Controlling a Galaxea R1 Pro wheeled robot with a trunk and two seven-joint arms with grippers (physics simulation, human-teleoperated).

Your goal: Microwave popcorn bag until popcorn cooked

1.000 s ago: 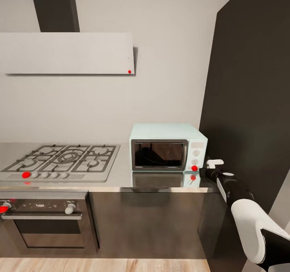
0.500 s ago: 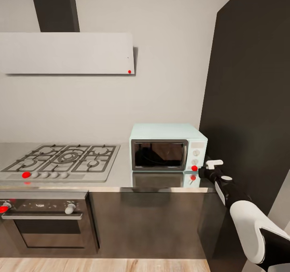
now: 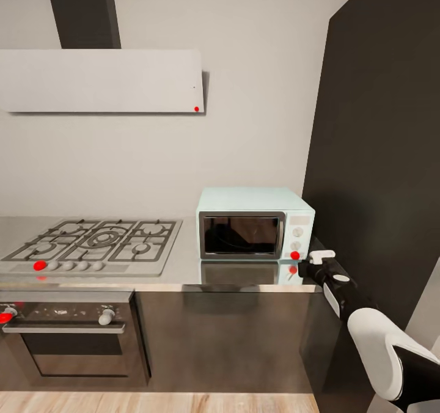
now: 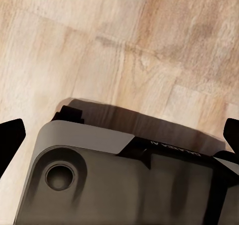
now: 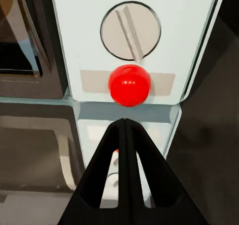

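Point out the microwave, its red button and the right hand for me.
microwave [image 3: 241, 234]: head view, on the dark door window.
red button [image 5: 129, 85]: right wrist view, middle of the button's dome.
right hand [image 5: 124, 125]: right wrist view, where the two closed fingertips meet.

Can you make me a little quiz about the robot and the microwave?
1. True or false: the microwave door is shut.
2. What is the right gripper aimed at? A) the red button B) the gas hob C) the oven
3. Fill in: the microwave stands on the ___.

Key: 1 true. 2 A. 3 countertop.
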